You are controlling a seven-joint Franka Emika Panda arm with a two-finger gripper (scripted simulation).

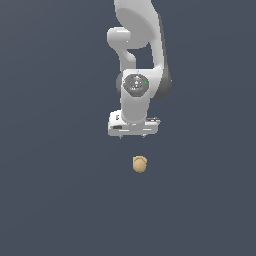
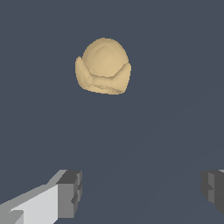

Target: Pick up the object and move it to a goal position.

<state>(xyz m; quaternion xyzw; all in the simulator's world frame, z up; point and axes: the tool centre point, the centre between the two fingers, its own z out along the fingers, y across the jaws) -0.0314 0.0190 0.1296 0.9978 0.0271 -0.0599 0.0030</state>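
So the ball [image 1: 140, 164] sits alone on the flat ground [image 1: 50, 200], below the arm [image 1: 137, 55] in the exterior view. The gripper [image 1: 133, 135] hangs over the ground with the ball at about its 6 o'clock, near but apart, nothing touching. In the wrist view the ball [image 2: 103, 66] lies ahead of the two fingers [image 2: 69, 194], outside the gap between them, not inside it.

Plain dark slate-blue backdrop [image 1: 50, 200], flat, uniform, evenly lit
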